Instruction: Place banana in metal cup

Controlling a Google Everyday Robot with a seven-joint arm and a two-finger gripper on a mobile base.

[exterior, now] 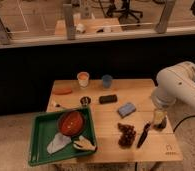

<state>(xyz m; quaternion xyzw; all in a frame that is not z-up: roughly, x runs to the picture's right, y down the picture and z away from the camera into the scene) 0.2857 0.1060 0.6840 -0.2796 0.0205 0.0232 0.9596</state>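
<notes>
The banana (85,145), pale yellow and curved, lies at the front right corner of the green tray (41,131), against its rim. The metal cup (85,101), small and dark, stands on the table just behind the tray. My gripper (159,120) hangs high over the right side of the table, far to the right of both banana and cup. It points down, stands open, and holds nothing. The white arm (178,85) reaches in from the right edge.
In the tray are a red bowl (71,122) and a whitish rag (58,143). On the table are an orange-and-white cup (83,78), a blue cup (107,80), an orange carrot piece (62,91), a black block (108,98), a blue sponge (126,109), dark grapes (125,134) and a dark utensil (143,134).
</notes>
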